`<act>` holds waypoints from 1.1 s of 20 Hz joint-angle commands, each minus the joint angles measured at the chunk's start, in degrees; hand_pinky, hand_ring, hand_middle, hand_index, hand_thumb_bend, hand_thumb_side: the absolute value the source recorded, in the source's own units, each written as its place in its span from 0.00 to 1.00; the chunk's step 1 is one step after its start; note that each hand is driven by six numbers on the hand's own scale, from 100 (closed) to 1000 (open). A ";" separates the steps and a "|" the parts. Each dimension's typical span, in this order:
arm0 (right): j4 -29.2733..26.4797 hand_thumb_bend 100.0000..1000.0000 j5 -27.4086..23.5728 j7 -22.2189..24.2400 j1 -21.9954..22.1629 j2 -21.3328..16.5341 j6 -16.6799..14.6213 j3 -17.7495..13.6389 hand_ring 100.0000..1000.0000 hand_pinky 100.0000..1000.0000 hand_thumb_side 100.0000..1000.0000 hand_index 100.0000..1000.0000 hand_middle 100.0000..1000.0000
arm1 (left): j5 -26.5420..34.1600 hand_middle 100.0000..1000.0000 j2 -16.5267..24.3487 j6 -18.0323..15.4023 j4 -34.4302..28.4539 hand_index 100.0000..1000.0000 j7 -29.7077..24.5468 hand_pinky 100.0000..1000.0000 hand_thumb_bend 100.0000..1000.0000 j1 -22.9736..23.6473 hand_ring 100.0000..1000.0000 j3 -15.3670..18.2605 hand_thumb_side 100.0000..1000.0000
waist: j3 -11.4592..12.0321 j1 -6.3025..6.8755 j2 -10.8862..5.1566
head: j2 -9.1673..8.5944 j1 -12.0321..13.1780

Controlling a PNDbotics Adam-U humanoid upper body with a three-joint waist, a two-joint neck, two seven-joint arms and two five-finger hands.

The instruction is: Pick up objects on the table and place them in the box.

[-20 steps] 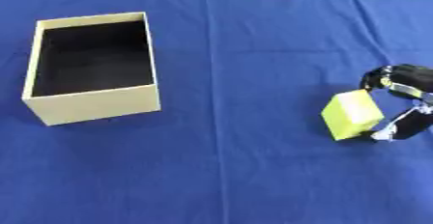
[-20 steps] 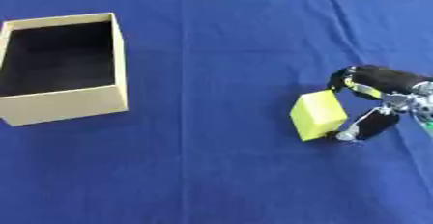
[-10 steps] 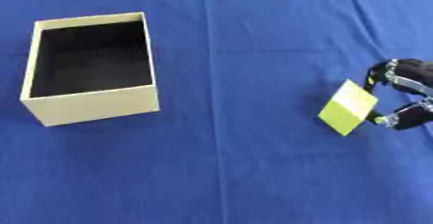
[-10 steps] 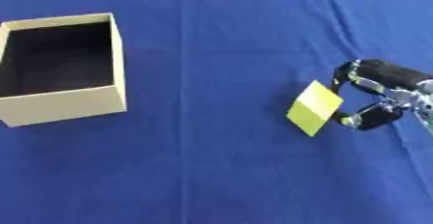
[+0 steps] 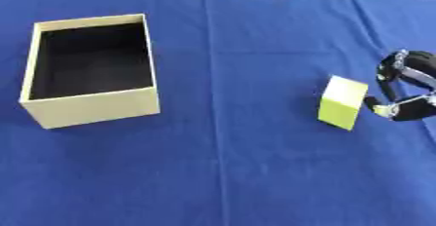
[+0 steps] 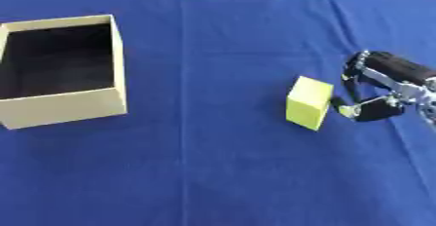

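Blue cloth-covered table (image 5: pixel 247 171) filled the frame. At upper left sat an open tan cardboard box (image 5: pixel 89 108) with a dark interior. Right of centre stood a small yellow-green block (image 6: pixel 308 103); the black-and-silver right hand (image 6: pixel 381 89) curled beside it, whether gripping it was unclear.
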 commanded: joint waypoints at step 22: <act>0.26 0.70 11.72 17.31 -11.39 -7.34 -15.78 6.45 1.00 0.92 0.42 1.00 0.93 | -0.46 0.58 0.60 -0.13 -0.90 0.59 -1.07 0.87 0.11 -0.70 0.68 -0.11 0.74 | 1.03 -0.35 -1.12 | -0.53 -0.37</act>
